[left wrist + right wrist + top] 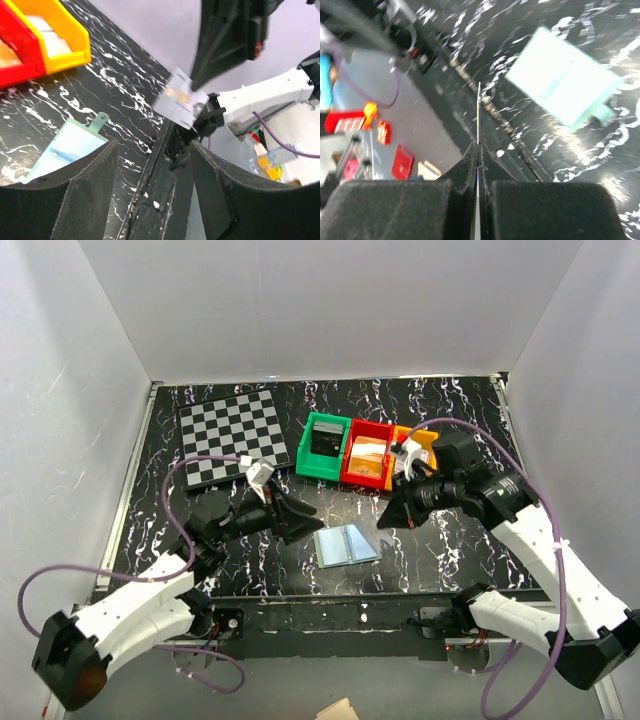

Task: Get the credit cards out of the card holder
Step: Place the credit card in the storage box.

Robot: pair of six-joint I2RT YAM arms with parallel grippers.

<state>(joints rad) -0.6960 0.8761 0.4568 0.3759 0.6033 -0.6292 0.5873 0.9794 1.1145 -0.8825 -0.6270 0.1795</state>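
Note:
The card holder [346, 544] lies open and flat on the black marbled table, its light blue inside up; it also shows in the left wrist view [70, 147] and the right wrist view [560, 82]. My right gripper [388, 518] is shut on a credit card and holds it in the air, right of the holder. The card shows edge-on between the fingers in the right wrist view [478, 110] and as a pale card with a chip in the left wrist view [180, 102]. My left gripper [305, 520] is open and empty, just left of the holder.
A checkerboard [232, 438] lies at the back left. A green bin [322, 447], a red bin [366, 457] and a yellow bin [412, 445] stand in a row behind the holder. The table's front edge [330, 598] is close to the holder.

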